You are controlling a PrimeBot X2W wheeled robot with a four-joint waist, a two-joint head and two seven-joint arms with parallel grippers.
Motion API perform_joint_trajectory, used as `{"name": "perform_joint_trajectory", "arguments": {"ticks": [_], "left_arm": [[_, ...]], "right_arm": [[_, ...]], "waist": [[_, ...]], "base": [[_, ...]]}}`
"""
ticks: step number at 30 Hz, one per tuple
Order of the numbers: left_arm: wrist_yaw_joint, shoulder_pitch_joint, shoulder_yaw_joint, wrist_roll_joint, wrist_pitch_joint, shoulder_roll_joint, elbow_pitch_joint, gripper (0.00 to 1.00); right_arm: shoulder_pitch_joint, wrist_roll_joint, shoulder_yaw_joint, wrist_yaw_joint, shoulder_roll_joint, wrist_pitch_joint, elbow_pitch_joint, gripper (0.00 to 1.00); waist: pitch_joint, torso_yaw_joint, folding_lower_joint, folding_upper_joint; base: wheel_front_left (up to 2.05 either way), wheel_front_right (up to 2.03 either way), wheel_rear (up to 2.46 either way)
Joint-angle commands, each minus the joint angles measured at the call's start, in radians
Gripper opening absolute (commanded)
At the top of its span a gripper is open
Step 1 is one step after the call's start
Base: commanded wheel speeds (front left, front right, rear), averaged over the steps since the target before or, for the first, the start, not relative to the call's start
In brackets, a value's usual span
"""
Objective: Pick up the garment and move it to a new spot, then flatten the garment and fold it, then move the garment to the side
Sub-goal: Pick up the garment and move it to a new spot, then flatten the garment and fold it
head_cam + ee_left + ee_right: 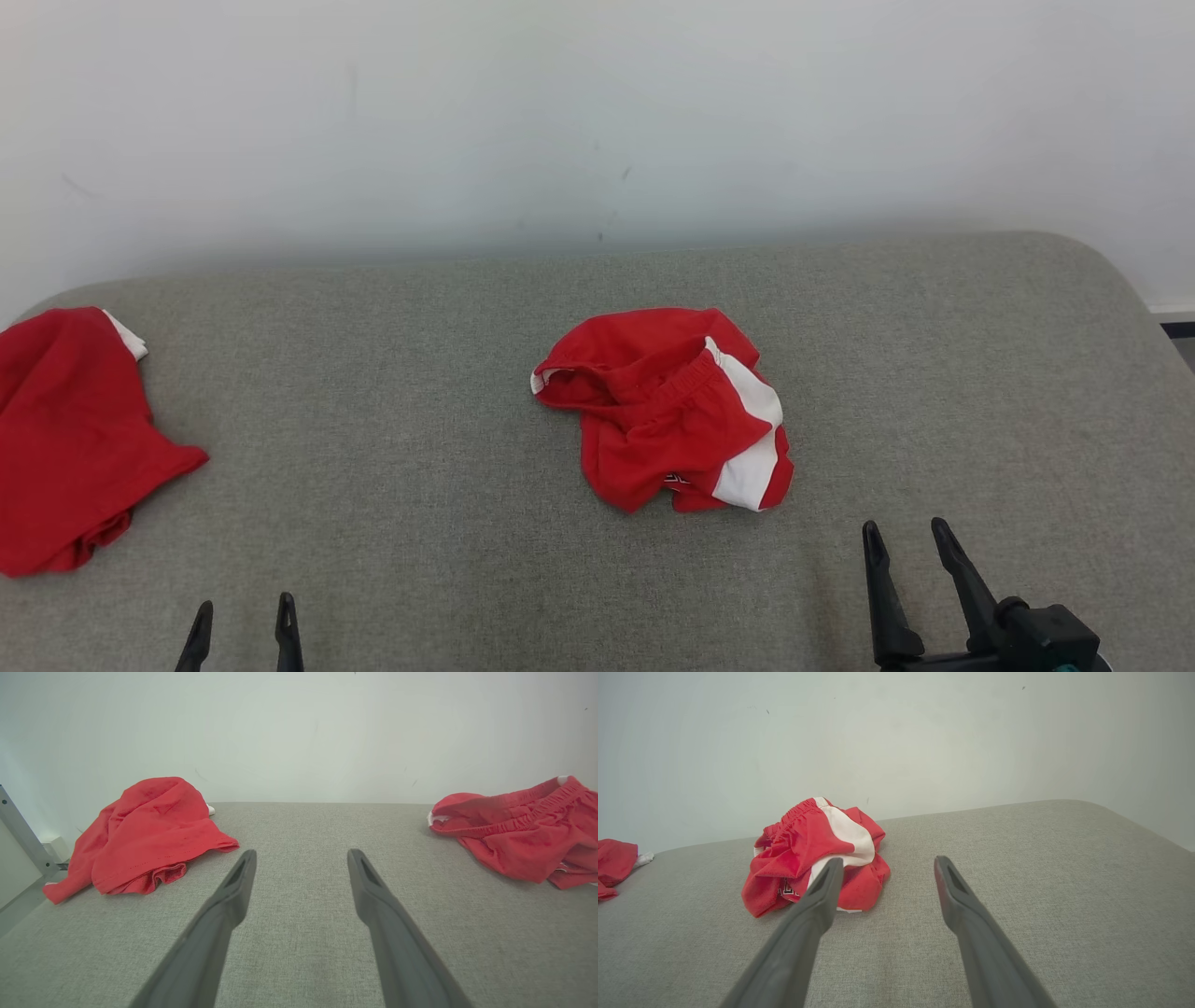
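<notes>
Your red shorts (663,411) lie in a crumpled heap near the middle of the grey table (420,373), about halfway back towards the wall. The heap runs slightly longer from its far-left corner to its near-right corner. The gathered waistband (695,369) crosses the top, and the white stripe (752,439) runs down the right-hand side.

From there, look to your right gripper (905,527). It sits near the heap's near-right corner, and the shorts are ahead of it and a little to its left. In the right wrist view the heap shows just past the left finger. Its jaws are spread wide with nothing between them.

Your left gripper (245,605) is well apart from the shorts, which lie ahead and far off to its right. Its jaws are also spread wide and empty.

A second red garment (65,439) lies at the table's left edge, closer to the left gripper. I take the central heap to be your target, so the right arm looks like the one to lead, angling forward and leftward.
</notes>
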Motion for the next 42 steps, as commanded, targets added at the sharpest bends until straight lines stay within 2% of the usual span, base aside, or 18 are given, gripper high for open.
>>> {"name": "perform_joint_trajectory", "arguments": {"ticks": [1,42], "left_arm": [[-0.005,-0.003,0.005,0.013,-0.003,-0.005,-0.003,1.00],[0.008,0.008,0.009,0.005,-0.003,-0.010,-0.004,1.00]], "right_arm": [[0.006,-0.006,0.002,-0.002,-0.001,-0.001,0.000,1.00],[0.000,0.002,0.007,-0.002,-0.001,-0.001,0.006,1.00]], "waist": [[0.000,0.001,0.0000,0.0000],[0.004,-0.004,0.0000,0.0000]], "base": [[0.00,0.00,0.00],[0.00,0.00,0.00]]}}
